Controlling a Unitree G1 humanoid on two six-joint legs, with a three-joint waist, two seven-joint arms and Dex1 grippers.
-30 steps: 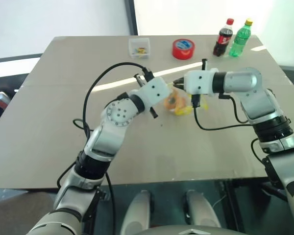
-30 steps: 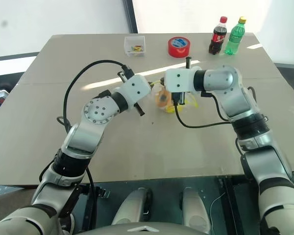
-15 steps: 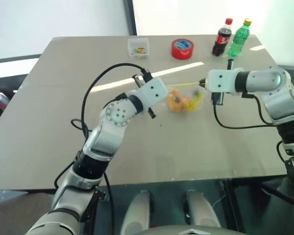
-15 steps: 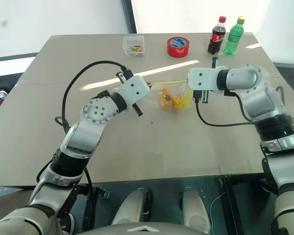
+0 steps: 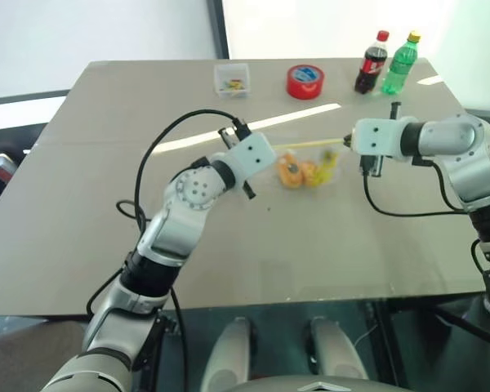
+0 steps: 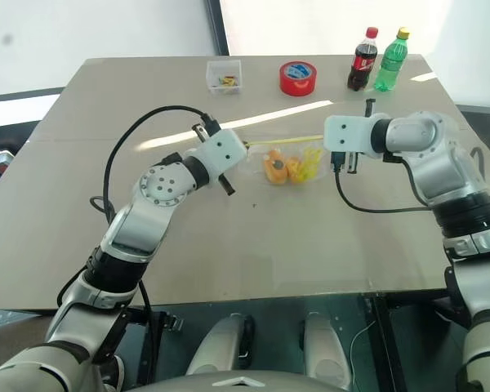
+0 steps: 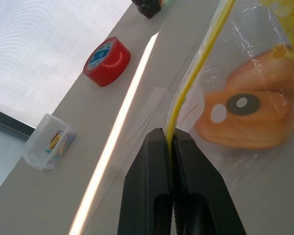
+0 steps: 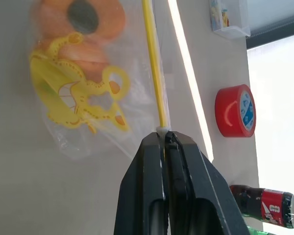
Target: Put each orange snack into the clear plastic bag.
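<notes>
Head views: left gripper (image 5: 271, 152) and right gripper (image 5: 346, 140), facing each other, pinch the flat clear plastic bag (image 5: 309, 167) taut by its yellow strip, two glossy orange snacks (image 5: 292, 171) inside.

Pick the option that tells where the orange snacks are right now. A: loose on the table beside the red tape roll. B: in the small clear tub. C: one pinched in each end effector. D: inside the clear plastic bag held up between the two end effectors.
D: the orange snacks show through the clear plastic bag, whose yellow strip the left end effector and right end effector each pinch at one end.
</notes>
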